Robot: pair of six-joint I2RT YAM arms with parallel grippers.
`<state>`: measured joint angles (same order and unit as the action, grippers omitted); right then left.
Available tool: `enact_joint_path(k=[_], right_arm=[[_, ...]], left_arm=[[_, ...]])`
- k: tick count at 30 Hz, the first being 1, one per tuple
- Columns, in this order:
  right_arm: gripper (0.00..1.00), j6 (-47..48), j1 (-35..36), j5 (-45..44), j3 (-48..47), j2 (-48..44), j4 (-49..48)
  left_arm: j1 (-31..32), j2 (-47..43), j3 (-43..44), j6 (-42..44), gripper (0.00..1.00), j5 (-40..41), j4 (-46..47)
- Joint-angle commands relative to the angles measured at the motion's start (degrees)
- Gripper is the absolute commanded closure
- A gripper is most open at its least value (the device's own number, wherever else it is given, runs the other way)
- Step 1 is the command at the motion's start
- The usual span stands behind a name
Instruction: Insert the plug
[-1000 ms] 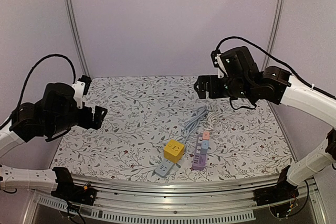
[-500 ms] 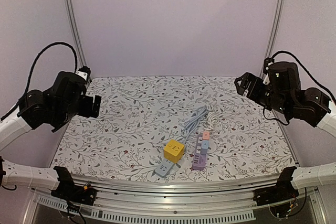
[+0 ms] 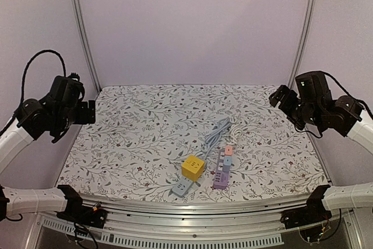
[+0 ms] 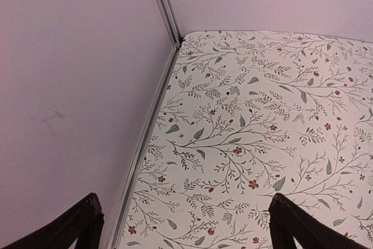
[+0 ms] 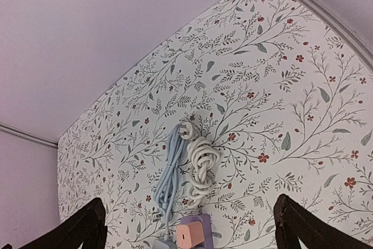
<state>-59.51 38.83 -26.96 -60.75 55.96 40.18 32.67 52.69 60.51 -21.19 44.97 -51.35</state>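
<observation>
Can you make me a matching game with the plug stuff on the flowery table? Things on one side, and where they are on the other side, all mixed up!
Things:
1. yellow plastic cube socket
2. purple plastic power strip
3. white knotted cord

Places:
A. furthest back on the table
B. near the front, left of the other two
C. near the front, right of the cube

Pairs: 1-B, 2-C, 3-A

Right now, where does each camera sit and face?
Top external: above and behind the bases, looking down on the table; both arms, left claw and right claw open.
Left wrist: on left arm, faces table's far left corner; own fingertips below.
Right wrist: on right arm, faces white cord and purple strip; own fingertips below.
Top and right wrist share cord and strip.
</observation>
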Motion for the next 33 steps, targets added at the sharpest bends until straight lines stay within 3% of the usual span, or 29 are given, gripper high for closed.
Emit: enact_joint_path(k=[1,8,17,33], right_arm=[[0.01,-2.2,-3.2,7.8,-0.9,3.5,2.7],[0.01,0.4,-3.3,10.8,-3.4,7.9,0.9],[0.01,4.5,-3.3,11.7,-2.0,6.4,-4.4],[0.01,6.2,-3.3,13.9,0.6,5.1,-8.8]], left_arm=[[-1.7,-2.7,-3.7,-1.9,0.0,-2.6,0.2],[-2.0,-15.3,-15.2,0.9,0.01,-7.0,10.0],[-2.0,-31.2,-25.3,5.2,0.01,-10.5,18.2],[-2.0,-31.4,-26.3,5.6,0.0,-10.9,18.8]])
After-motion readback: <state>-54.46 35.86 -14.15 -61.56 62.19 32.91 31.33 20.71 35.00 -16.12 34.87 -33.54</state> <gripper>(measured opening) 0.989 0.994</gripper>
